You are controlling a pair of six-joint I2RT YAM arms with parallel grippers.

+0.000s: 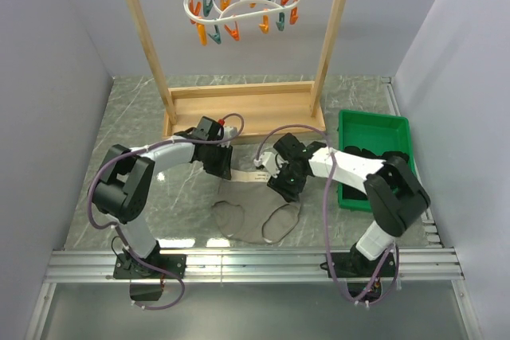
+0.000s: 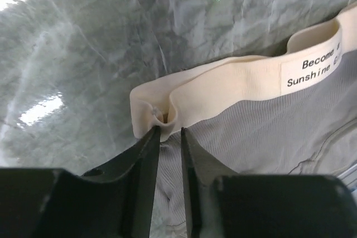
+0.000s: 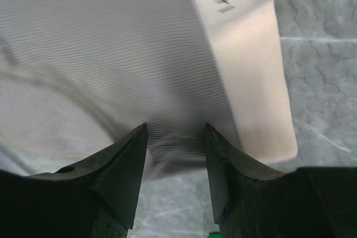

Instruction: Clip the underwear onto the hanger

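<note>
The taupe underwear (image 1: 256, 216) lies flat on the marble table between the arms, its beige waistband (image 2: 234, 85) toward the rack. My left gripper (image 1: 221, 170) is down at the waistband's left corner; in the left wrist view the gripper (image 2: 169, 131) is pinched on a puckered fold of waistband and fabric. My right gripper (image 1: 284, 186) is at the waistband's right end; in the right wrist view the gripper (image 3: 175, 127) is open, tips against the grey fabric (image 3: 111, 54) beside the waistband (image 3: 251, 82). The white hanger (image 1: 243, 1) with orange and teal clothespins hangs from the rack's top bar.
The tall wooden rack (image 1: 239, 105) stands at the back, its base tray just behind both grippers. A green bin (image 1: 374, 129) at the right holds dark cloth (image 1: 362, 153). Metal rails (image 1: 255, 264) run along the near edge.
</note>
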